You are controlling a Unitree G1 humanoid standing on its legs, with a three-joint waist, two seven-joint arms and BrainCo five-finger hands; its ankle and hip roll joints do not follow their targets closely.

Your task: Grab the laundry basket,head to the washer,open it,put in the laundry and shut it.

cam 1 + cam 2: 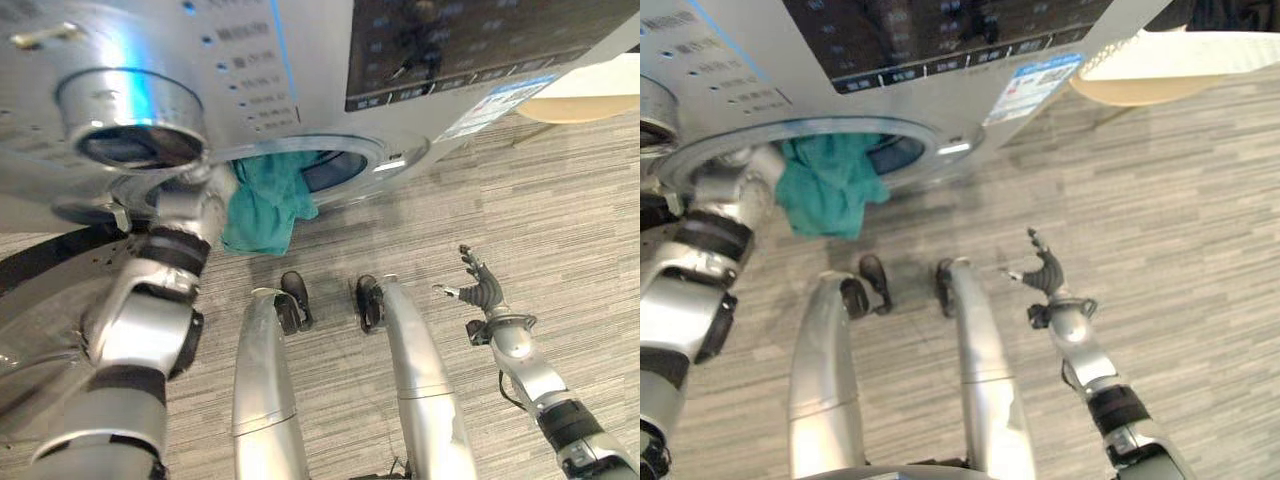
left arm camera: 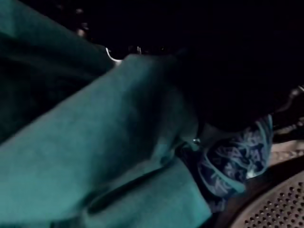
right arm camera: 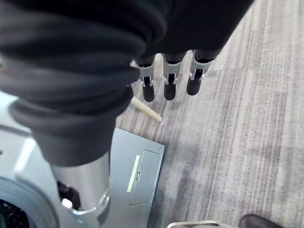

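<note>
A teal cloth (image 1: 262,205) hangs half out of the silver washer's (image 1: 330,90) open round port.

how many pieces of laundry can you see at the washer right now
2. A teal cloth hangs out of the washer opening, draped over its lower rim. A blue patterned cloth lies inside the drum beside it. More may be hidden deeper in the dark drum.

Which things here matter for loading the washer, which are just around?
Job: washer, its open drum mouth, teal cloth hanging out of it, patterned blue cloth inside, left arm reaching in.
Around: light round table, carpet floor, idle right hand.
</note>
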